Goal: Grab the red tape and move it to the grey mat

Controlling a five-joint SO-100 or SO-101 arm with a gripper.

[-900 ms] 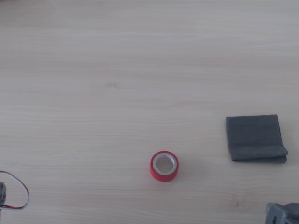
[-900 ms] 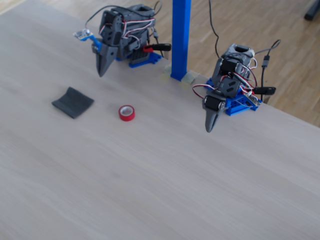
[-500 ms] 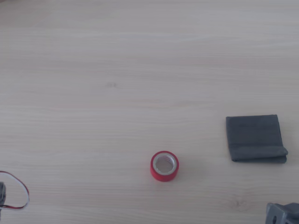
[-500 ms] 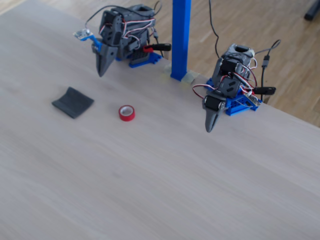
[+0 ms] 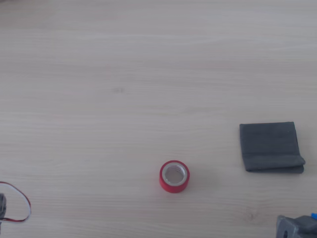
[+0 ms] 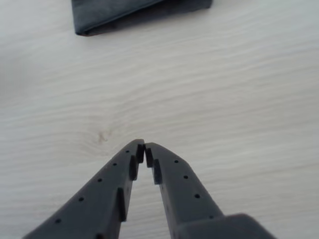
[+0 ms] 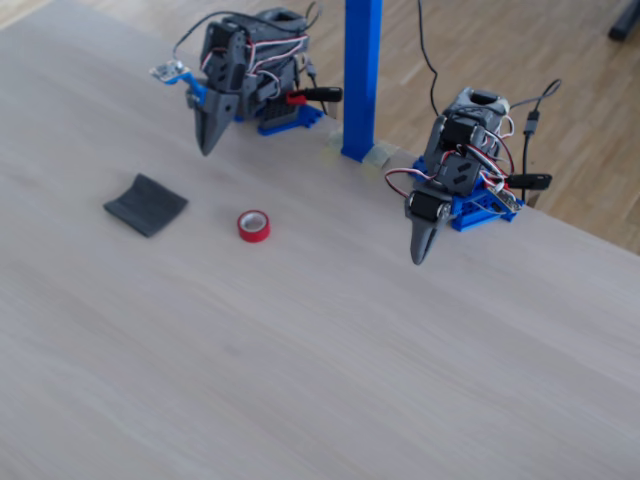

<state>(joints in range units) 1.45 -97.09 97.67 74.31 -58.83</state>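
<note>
1. Sitting flat on the bare wooden table (image 5: 124,74), hollow centre up, the red tape (image 5: 174,176) is waiting well left of the grey mat (image 5: 270,147) in the other view.
2. You are holding the gripper (image 6: 145,147) with its fingertips together on nothing, above bare wood.
3. You are seeing the mat's folded edge at the far top of the wrist view.
4. A second arm (image 7: 450,170) is standing right of the blue post (image 7: 361,75) in the fixed view.
</note>
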